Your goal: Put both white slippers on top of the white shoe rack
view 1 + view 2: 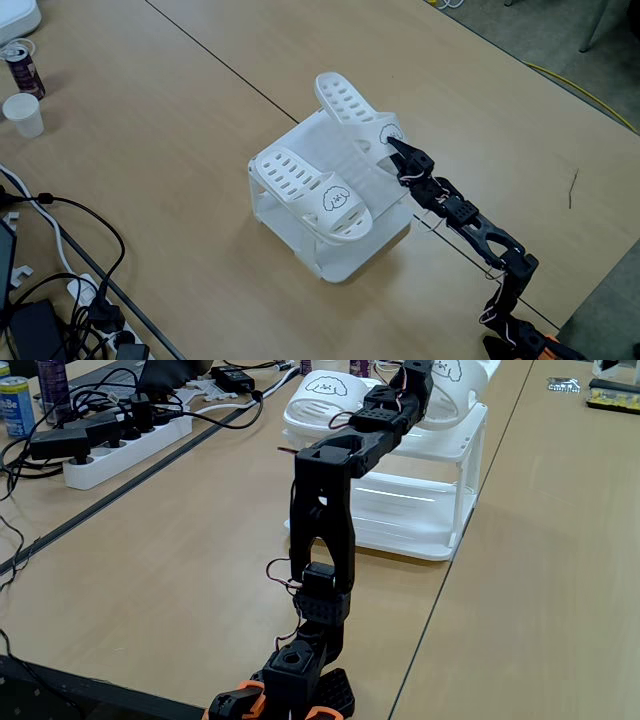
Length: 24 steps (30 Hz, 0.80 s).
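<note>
Nearest the camera in a fixed view, the black arm (322, 510) rises from its orange-trimmed base at the edge of the wooden tabletop (180, 560) and reaches away toward the white shoe rack (420, 510), whose two tiers stand open on their side. At the arm's far end the tool (418, 372) sits at the strap of the right-hand white slipper (462, 382) on the rack's top; its fingers look closed on that strap, though this low angle hides the tips. In a fixed view from above, the tool (392, 146) pinches the strap with the drawn face on the farther slipper (352, 108), which lies tilted, its heel end overhanging the rack's far corner. The other slipper (312, 194) lies flat on the rack's top (300, 135), nearer the left front edge as that view shows it, face mark toward the arm. Left of the rack in the low view lie a white power strip (120, 445) with black cables and a blue can (14, 405). From above, a white paper cup (24, 114) and a dark can (22, 66) stand close together at the tabletop's far left.
</note>
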Motion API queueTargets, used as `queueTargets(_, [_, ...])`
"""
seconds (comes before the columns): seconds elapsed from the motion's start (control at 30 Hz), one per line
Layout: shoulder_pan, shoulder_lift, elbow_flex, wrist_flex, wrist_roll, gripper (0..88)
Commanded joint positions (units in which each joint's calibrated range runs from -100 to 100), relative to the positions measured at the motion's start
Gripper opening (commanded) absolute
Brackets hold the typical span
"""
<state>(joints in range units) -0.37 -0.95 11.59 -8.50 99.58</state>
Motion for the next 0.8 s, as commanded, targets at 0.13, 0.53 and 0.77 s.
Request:
queueTargets(0.13, [-1.3,-13.1,7.0,1.7,0.4,0.7])
queueTargets(0.53, [-7.0,-13.2,8.7,1.7,0.4,0.7])
queueTargets(0.77, [-6.5,-13.1,8.8,1.7,0.4,0.7])
